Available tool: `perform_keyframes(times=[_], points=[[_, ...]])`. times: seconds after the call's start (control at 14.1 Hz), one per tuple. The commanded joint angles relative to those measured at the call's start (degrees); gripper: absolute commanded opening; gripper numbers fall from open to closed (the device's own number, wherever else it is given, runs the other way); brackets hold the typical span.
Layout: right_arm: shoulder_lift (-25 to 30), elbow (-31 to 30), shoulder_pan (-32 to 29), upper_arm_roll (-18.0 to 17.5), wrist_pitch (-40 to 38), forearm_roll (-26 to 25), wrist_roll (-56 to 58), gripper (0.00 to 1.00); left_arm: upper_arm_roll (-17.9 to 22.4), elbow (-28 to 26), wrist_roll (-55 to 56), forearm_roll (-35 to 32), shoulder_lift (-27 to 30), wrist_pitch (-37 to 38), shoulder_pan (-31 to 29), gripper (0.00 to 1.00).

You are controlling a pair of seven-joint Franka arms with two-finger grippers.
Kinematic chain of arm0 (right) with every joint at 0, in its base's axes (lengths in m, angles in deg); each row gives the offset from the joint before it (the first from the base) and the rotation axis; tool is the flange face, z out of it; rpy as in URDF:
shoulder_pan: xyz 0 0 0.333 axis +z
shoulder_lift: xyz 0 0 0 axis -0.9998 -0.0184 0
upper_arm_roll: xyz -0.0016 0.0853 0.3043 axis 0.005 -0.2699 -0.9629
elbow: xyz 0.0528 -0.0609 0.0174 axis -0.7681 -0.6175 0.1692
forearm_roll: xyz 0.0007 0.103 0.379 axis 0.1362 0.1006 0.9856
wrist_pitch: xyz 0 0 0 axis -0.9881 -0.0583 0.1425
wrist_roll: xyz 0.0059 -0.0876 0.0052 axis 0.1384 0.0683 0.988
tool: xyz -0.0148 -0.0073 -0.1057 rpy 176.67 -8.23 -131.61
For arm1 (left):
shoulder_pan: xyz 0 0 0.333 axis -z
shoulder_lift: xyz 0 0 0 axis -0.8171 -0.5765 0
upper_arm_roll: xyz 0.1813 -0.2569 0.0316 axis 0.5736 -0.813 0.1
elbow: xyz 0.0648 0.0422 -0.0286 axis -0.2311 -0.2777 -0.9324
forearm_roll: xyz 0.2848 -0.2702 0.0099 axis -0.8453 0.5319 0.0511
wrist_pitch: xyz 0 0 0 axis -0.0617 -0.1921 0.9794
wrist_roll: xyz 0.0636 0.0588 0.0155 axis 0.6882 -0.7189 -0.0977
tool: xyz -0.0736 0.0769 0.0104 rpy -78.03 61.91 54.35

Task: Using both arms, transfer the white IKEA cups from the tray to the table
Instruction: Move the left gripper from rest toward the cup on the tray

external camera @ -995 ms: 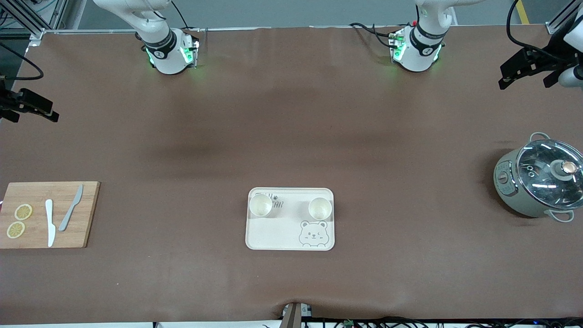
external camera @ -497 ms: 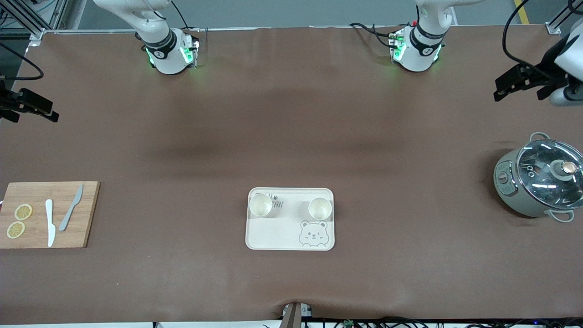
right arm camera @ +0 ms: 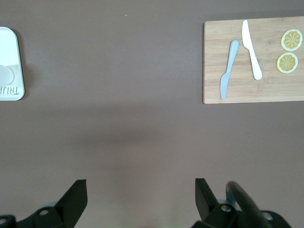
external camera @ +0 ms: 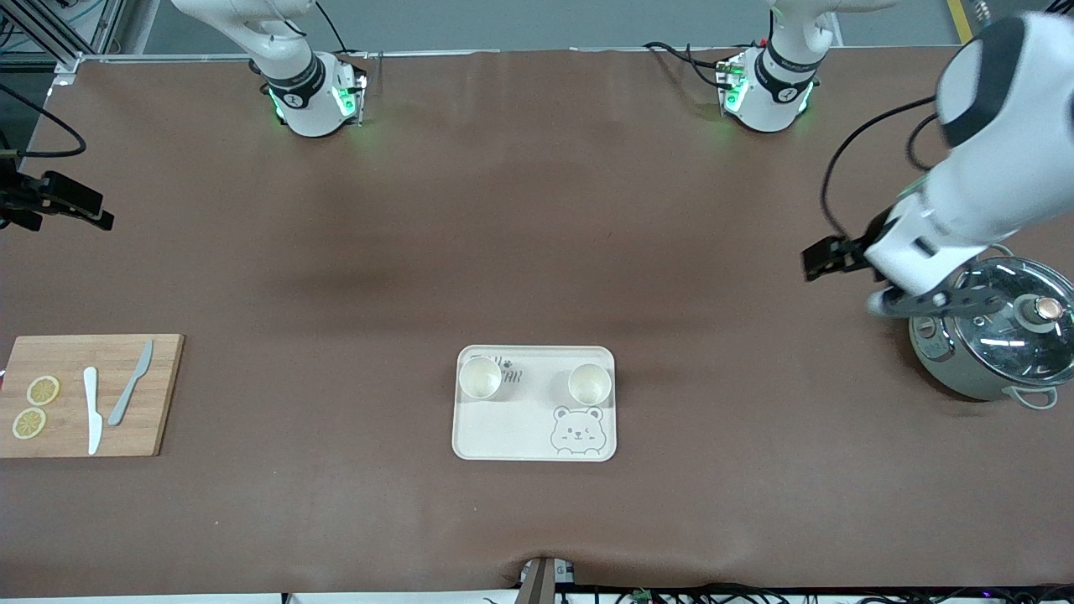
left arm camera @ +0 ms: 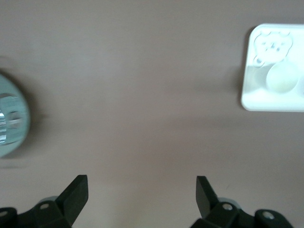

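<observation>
Right gripper (external camera: 59, 204) up over the brown counter (external camera: 537, 252) at the right arm's end, jaws wide, empty. Below it a wooden cutting board (external camera: 88, 394) with two lemon slices (external camera: 35, 406) and two knives (external camera: 113, 396). Mid-counter, cream tray (external camera: 534, 436) with bear face, lettering partly hidden, "TAIJI" readable from the right wrist. Two white cups (external camera: 480, 377) (external camera: 589, 383) upright on it, apart, likely one per arm. Left gripper (external camera: 826, 256) wide, empty, beside a lidded pot (external camera: 990, 331).

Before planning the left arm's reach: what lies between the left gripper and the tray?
Only bare table, in the front view and left wrist view, between the open left gripper and the tray.
</observation>
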Motion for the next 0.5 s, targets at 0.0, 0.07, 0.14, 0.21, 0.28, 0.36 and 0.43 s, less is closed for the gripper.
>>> perform_keyframes(times=[0.0,0.07,0.14,0.21,0.28,0.36,0.43], points=[[-0.78,1.54,-1.26,-0.72,-0.37,0.95,0.19,1.0,-0.06,1.93,7.8,-1.0,-5.83,-5.04,4.68,1.0],[-1.04,1.28,-1.35,-0.72,-0.46,1.22,0.19,1.0,-0.06,2.02,10.17,-1.08,-7.93,-7.41,6.34,1.0],[-2.18,1.19,-1.35,-0.72,-0.46,1.22,0.01,1.0,-0.06,2.02,12.28,-1.08,-9.87,-9.87,7.93,1.0],[-2.8,1.36,-1.35,-0.72,-0.28,1.13,0.44,1.0,-0.06,2.1,14.22,-1.0,-11.98,-13.2,9.34,1.0],[-2.89,1.36,-1.44,-0.72,-0.02,1.13,0.45,1.0,-0.06,2.1,16.5,-0.91,-13.65,-16.54,10.48,1.0],[-2.98,1.28,-1.7,-0.72,-0.02,1.13,0.28,1.0,-0.06,2.19,19.48,-0.91,-15.58,-19.88,11.62,1.0],[-4.37,1.45,-1.88,-0.72,-0.11,1.22,0.1,1.0,-0.06,2.97,21.69,-0.91,-17.6,-22.61,12.59,1.0]])
